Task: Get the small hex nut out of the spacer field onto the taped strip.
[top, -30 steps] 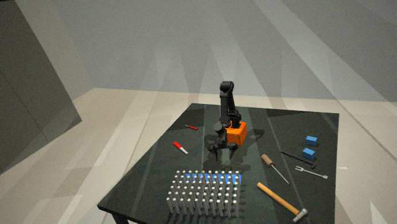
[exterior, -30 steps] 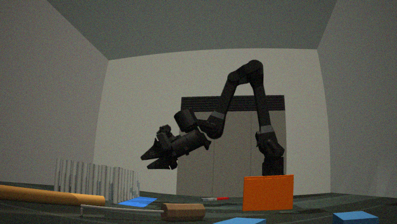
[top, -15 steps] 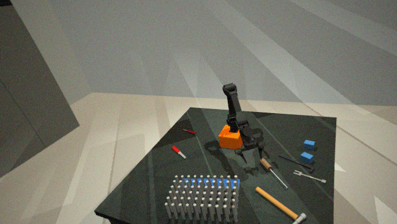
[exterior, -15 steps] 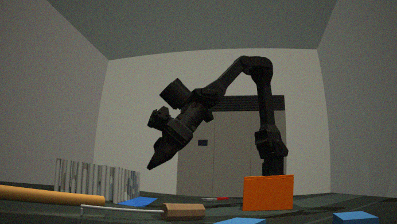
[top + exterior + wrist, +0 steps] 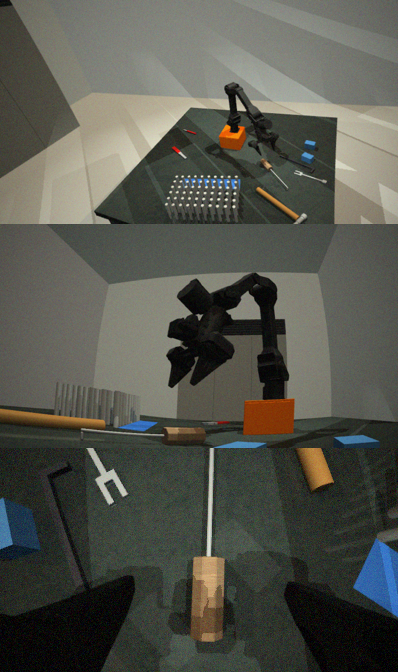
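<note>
Well — gripper open — empty.

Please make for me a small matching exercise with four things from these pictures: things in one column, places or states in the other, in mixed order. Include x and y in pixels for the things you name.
1. hammer [image 5: 277,203] [image 5: 52,419] [image 5: 315,469]
2. wooden-handled hook [image 5: 267,164] [image 5: 184,436] [image 5: 208,598]
3. fingers [image 5: 263,147] [image 5: 182,385]
4. metal spacers [image 5: 202,198] [image 5: 95,405]

A. standing upright in rows
B. spread wide, holding nothing
C. lying with its handle below the open gripper
D. lying, with an orange-yellow handle

Right pairs: 1-D, 2-C, 3-B, 4-A
</note>
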You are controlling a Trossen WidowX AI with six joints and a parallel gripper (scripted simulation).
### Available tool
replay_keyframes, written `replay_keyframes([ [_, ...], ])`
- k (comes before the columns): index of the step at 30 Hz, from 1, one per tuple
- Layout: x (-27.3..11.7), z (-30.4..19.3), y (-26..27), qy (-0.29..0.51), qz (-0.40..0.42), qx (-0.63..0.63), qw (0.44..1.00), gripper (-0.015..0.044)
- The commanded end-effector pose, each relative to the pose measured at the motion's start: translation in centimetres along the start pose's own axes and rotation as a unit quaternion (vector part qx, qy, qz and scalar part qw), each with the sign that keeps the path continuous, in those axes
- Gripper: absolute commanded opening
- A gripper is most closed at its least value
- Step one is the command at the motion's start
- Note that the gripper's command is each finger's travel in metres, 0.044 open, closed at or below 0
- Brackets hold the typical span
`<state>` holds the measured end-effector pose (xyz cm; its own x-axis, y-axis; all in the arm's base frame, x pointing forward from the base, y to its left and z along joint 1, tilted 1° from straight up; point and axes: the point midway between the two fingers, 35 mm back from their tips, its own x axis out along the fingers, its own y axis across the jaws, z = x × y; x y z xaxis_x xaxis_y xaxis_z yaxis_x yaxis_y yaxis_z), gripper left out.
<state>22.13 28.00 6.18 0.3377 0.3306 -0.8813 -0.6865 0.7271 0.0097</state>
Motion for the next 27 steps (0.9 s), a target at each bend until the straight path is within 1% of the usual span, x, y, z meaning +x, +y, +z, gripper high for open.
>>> replay_keyframes([
  [1,3.54,-2.82,-0.26,0.018,-0.005,-0.003,1.0,0.044],
  [15,3.75,-2.93,-0.52,0.018,-0.005,-0.004,1.0,0.044],
  [21,3.75,-2.93,-0.52,0.018,-0.005,-0.004,1.0,0.0282],
  [27,3.75,-2.93,-0.52,0.018,-0.005,-0.004,1.0,0.028],
])
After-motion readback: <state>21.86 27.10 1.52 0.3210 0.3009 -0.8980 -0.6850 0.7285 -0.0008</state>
